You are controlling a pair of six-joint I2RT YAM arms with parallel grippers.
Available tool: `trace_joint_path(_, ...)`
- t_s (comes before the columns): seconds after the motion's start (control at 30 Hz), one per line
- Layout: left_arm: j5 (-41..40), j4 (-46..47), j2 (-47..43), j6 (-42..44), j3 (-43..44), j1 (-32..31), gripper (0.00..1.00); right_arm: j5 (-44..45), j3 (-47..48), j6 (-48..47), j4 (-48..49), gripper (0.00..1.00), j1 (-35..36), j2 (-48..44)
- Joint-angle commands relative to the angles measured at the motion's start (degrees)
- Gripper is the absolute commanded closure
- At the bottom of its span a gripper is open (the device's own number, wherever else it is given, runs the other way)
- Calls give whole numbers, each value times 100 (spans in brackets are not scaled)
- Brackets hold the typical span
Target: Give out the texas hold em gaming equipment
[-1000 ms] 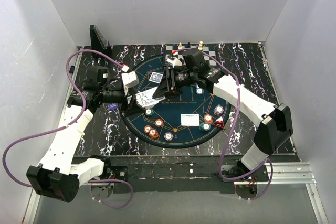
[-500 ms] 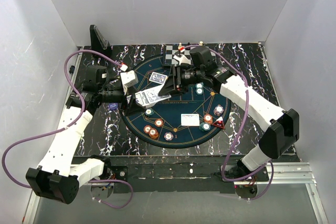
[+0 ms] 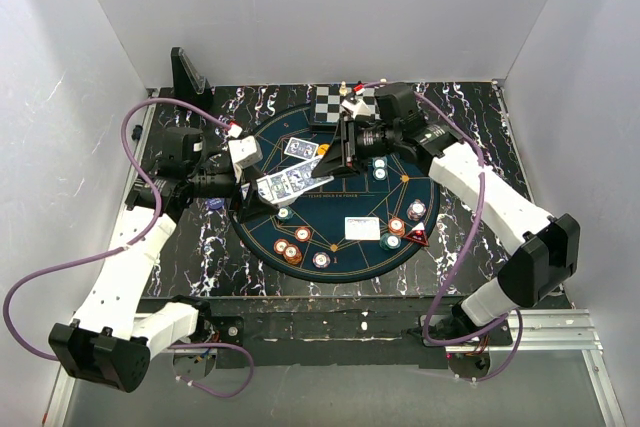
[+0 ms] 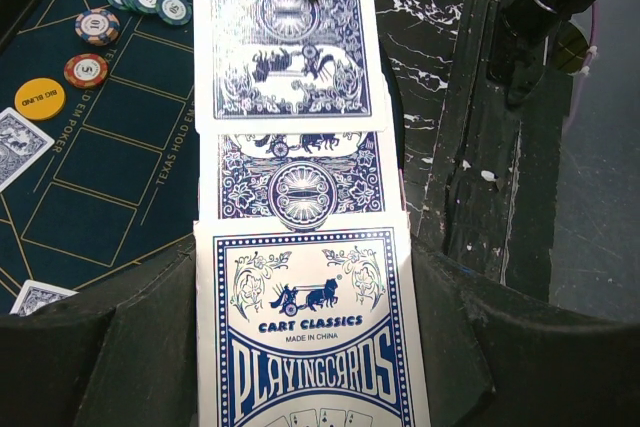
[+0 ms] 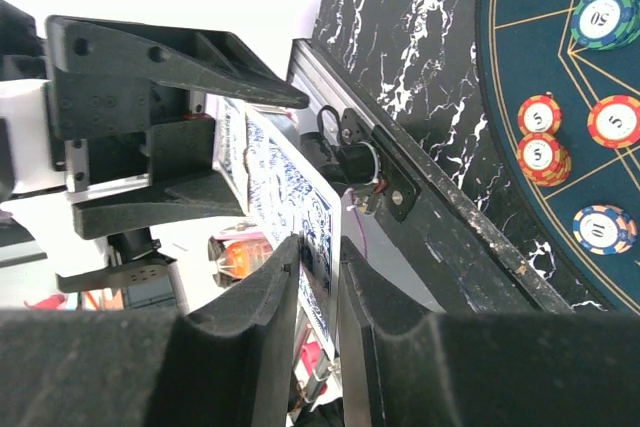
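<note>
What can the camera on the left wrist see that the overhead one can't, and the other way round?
Only the left wrist view shows the print on the card box, "Cart Classics", and "Big Blind" on the yellow disc. Only the top view shows both arms, the chessboard and the whole round mat. Both show the playing cards held by the left gripper, with the right gripper pinching one.

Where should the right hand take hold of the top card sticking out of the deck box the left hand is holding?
Grip the top card by its free far end, the short edge away from the deck box. It projects flat beyond the left hand, so the right hand should come from opposite, fingers above and below its faces, as in the right wrist view.
</note>
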Motion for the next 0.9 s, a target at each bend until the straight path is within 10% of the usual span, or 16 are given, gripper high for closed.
trace_joint_path(0.0,215,167,-219,-54,-127,16,100,-494,-118,381,522,73,-197,-442)
trace_joint_path(0.67,83,-9,-263,61,-92,33,100,-944,-558,454,1097,94,-997,93)
trace_joint_path(0.87,66,9,-272,61,-136,25,100,152,-453,-687,-395,60,-988,462)
